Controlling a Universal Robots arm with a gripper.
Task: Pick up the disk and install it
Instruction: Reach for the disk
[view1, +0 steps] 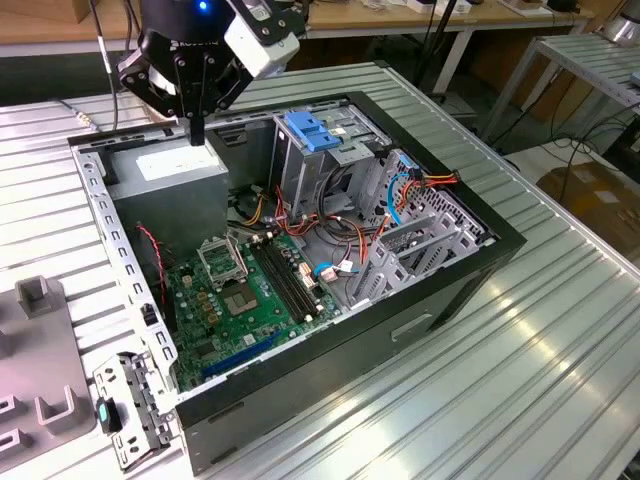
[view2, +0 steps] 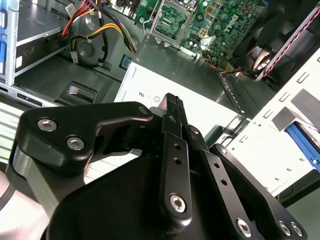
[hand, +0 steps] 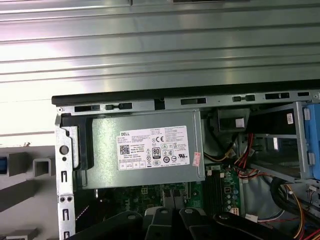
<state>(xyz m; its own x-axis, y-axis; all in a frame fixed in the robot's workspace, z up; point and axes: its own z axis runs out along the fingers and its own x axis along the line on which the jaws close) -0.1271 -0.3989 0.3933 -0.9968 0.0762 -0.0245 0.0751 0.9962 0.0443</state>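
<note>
Gripper (view1: 197, 130) hung over grey PSU box (view1: 165, 172) inside open case (view1: 400, 330); fingers pinched narrow, nothing btwn them. Disk (view2: 303, 145) prob. the blue-edged piece outside the case, past perforated wall (view1: 110, 240), near grey fixture (view1: 35, 330); i.e. toward exterior view's left, well apart from gripper, wall in btwn. Blue edge seemed to run roughly square to wall; mostly cut off, long axis unconfirmed.

The white label (hand: 152, 147) on the grey power-supply box (hand: 102, 160) carries a logo, rows of fine print, barcodes and a line of certification marks. The small red-and-white sticker (hand: 196, 158) at the box's edge bears print too small to read.
</note>
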